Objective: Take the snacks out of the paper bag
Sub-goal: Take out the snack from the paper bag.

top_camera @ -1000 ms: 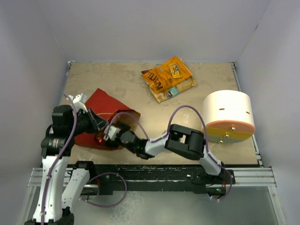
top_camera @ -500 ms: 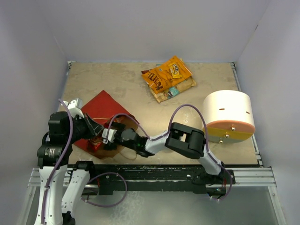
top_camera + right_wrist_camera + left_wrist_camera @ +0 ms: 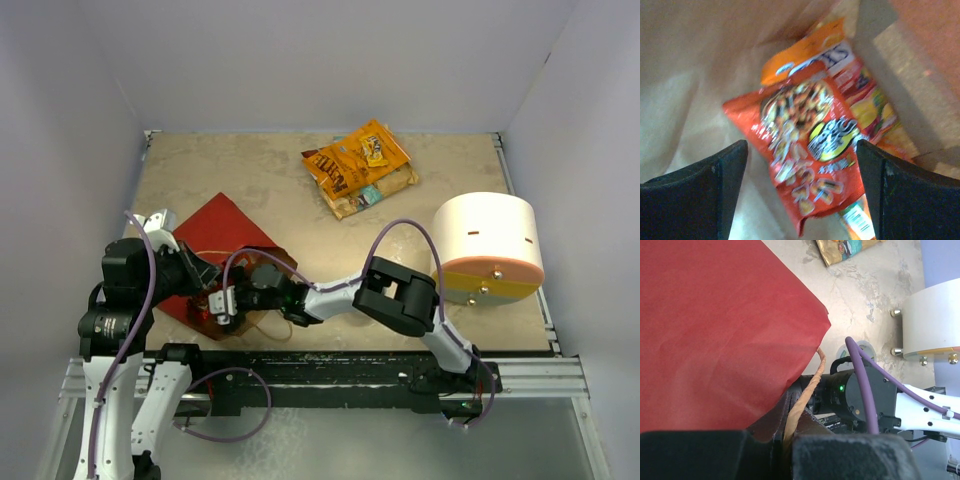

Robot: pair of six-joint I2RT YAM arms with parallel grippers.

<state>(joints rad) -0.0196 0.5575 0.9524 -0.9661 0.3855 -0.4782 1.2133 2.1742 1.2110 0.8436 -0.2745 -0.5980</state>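
Observation:
The red paper bag [image 3: 215, 240] lies at the near left, its brown mouth toward the right arm. My left gripper [image 3: 203, 284] is shut on the bag's edge and twisted loop handle [image 3: 807, 390], and the red wall [image 3: 715, 330] fills the upper left of the left wrist view. My right gripper [image 3: 224, 303] is inside the mouth, open, its jaws [image 3: 801, 152] either side of a red-orange snack packet [image 3: 810, 145] without touching it. An orange packet [image 3: 805, 50] and a red-yellow one [image 3: 875, 110] lie beneath it. An orange-brown packet [image 3: 355, 158] and a golden-tan one [image 3: 368, 190] lie at the far middle.
A cream-white cylinder with an orange base [image 3: 487, 240] stands at the right and also shows in the left wrist view [image 3: 935, 315]. Grey walls close in the table on three sides. The right arm's forearm [image 3: 330, 298] stretches leftward along the near edge.
My left gripper has barely moved. My right gripper has moved left, deeper into the bag.

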